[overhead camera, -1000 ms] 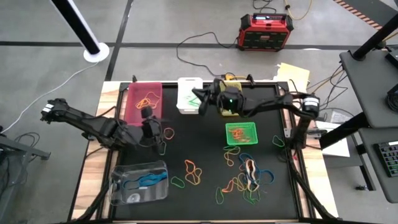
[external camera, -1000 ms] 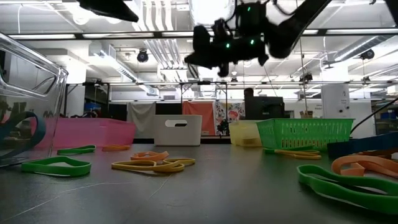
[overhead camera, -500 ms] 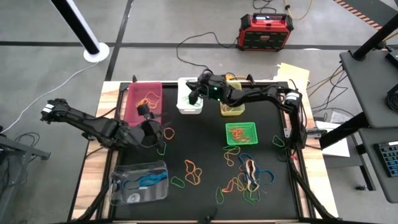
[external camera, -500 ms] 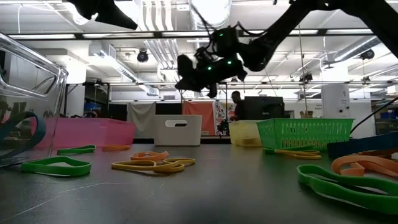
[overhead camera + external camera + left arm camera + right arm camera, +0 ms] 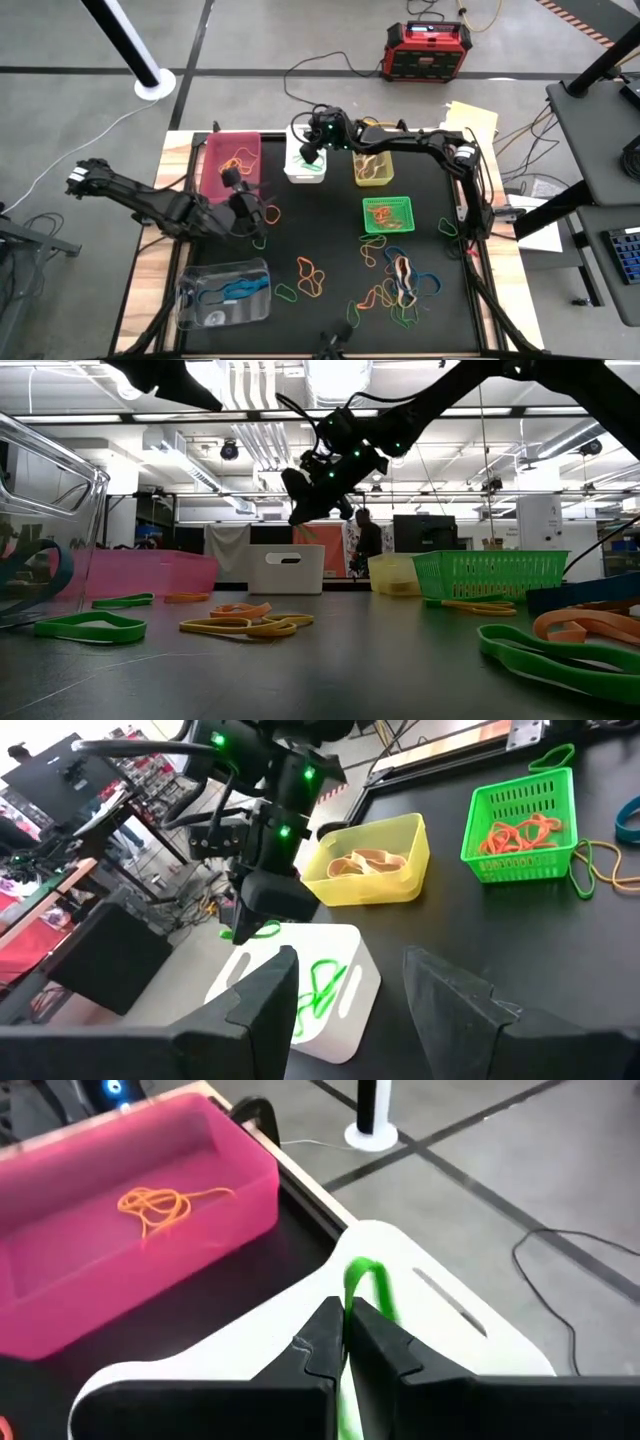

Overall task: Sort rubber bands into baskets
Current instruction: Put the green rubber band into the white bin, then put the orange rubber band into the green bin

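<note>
Mid-delivery: right end effector (image 5: 312, 152) clenched on a green band (image 5: 358, 1285), poised above the white basket (image 5: 304, 168) at the worktop's far edge, needing only release; left end effector (image 5: 245, 205) released, waiting near the pink basket (image 5: 232, 165).

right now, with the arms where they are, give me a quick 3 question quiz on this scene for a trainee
1. True or false: the right gripper is shut on a green rubber band above the white basket.
2. Which basket holds only orange bands in the left wrist view? A) green mesh basket B) yellow-green basket C) white basket
3. Fill in: the left gripper hangs open beside the ___ basket.

Key
1. True: the closed fingers pinch the green band over the white basket.
2. A.
3. Pink.
</note>
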Controlling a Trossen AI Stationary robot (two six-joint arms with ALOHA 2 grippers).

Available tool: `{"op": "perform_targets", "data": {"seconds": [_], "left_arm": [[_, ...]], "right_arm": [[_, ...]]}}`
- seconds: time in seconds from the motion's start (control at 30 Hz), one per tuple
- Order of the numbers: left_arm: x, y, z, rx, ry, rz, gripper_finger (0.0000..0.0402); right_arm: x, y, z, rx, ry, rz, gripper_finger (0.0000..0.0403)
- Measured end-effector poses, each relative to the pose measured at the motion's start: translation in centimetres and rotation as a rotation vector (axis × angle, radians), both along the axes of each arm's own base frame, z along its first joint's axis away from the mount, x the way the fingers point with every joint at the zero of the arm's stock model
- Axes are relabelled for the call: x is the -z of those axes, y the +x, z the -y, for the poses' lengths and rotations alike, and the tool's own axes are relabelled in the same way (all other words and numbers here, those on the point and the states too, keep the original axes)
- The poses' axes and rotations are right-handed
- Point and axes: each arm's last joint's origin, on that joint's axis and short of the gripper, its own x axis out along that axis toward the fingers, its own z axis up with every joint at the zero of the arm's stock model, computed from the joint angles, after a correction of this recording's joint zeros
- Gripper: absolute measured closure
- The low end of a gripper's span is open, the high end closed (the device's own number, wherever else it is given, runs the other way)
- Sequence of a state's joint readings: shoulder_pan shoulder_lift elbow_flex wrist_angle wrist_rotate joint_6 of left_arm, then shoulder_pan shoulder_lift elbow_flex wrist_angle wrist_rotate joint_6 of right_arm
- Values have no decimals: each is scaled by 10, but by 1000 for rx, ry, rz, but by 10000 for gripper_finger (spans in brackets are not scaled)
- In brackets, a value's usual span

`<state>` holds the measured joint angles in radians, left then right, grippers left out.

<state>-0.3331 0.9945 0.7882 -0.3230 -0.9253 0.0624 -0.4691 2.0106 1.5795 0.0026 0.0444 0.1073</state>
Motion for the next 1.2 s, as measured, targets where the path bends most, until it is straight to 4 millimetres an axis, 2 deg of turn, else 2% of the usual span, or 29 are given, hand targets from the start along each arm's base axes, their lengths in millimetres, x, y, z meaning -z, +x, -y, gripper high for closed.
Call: {"op": "perform_targets", "data": {"seconds": [0.33, 0.73, 0.93, 1.07, 1.2], "left_arm": [[4, 3, 1, -7, -7, -9, 235], [4, 3, 1, -16, -3, -6, 235], [4, 3, 1, -16, -4, -6, 235], [4, 3, 1, -19, -11, 0, 235], [4, 4, 1, -5, -41, 9, 235]], "right_arm": [[0, -1, 3, 11, -10, 6, 387], [0, -1, 4, 12, -12, 9, 280], [0, -1, 3, 12, -9, 3, 249], [-12, -6, -3, -12, -16, -33, 243], [-31, -13, -24, -95, -60, -70, 249]]}}
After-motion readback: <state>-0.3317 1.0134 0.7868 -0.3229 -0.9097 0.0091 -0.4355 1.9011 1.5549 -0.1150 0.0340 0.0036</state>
